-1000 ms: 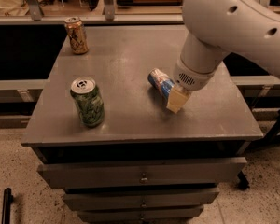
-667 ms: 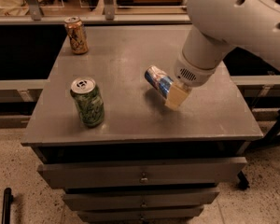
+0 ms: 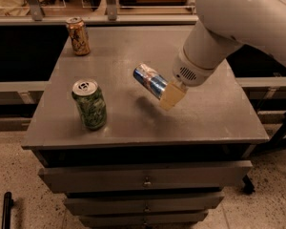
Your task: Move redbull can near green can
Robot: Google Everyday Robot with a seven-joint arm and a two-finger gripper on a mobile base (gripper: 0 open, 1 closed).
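The gripper (image 3: 164,91) was clamped on the redbull can (image 3: 149,79), held tilted above the middle of the grey table (image 3: 214,116). Can and gripper had shifted left since the earlier frames, toward the green can (image 3: 90,104) standing upright near the front-left edge. Only one tan finger (image 3: 171,97) showed. The orange-brown can (image 3: 79,36) stood at the back-left corner. No lettering was legible.

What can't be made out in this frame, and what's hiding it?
Camera view:
- The tool, above the middle of the table, is shut on the tilted redbull can; its second finger is hidden behind the can.
- The redbull can's right end is covered by the tool.
- The arm is cut off by the top and right edges.
- The label text on the green can and the orange-brown can is too small to read.
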